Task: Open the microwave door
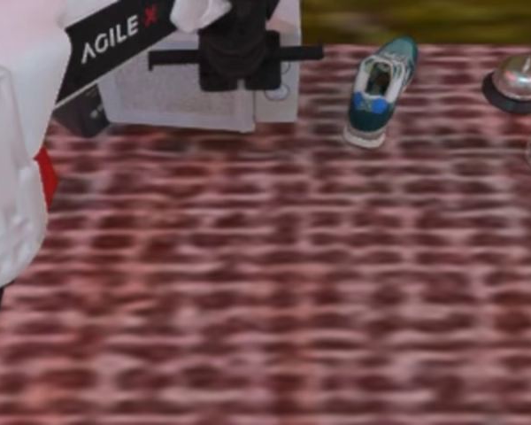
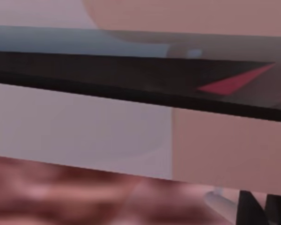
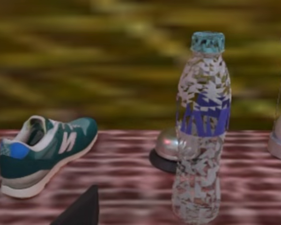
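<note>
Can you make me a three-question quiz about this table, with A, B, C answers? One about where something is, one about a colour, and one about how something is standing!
1. Where is the left end effector?
A. Over the microwave
B. Beside the shoe
C. Touching the bottle

2. What colour is most of the shoe?
A. Red
B. Yellow
C. Teal

3. How is the bottle standing?
A. Lying on its side
B. Upright with its cap on
C. Upside down

Answers:
1 A: the left end effector hangs above the microwave; the right arm is outside the top view.
2 C: the shoe is teal with white trim.
3 B: the bottle stands straight, with its cap on top.
</note>
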Available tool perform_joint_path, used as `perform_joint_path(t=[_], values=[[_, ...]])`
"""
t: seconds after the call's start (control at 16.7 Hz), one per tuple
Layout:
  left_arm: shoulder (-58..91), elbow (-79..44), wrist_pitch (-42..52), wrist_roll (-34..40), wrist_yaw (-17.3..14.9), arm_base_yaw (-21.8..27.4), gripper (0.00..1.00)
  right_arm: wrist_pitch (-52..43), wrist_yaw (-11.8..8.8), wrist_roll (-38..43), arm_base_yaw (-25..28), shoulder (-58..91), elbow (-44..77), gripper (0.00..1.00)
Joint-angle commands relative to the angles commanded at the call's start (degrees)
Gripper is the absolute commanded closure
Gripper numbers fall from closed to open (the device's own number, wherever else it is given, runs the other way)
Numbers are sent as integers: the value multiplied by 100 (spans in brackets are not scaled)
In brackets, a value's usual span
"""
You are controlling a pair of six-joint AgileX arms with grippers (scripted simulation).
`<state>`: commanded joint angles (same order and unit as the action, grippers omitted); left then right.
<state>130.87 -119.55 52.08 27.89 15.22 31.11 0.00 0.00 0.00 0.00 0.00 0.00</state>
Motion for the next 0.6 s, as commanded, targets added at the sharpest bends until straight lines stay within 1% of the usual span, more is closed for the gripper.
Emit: perform_joint_path(t=[0.54,0.6], values=[[0,0,0,0,0,0,100,0,0,0,0,0,0,0],[42,11,-5,31,-39,33,100,0,0,0,0,0,0,0]])
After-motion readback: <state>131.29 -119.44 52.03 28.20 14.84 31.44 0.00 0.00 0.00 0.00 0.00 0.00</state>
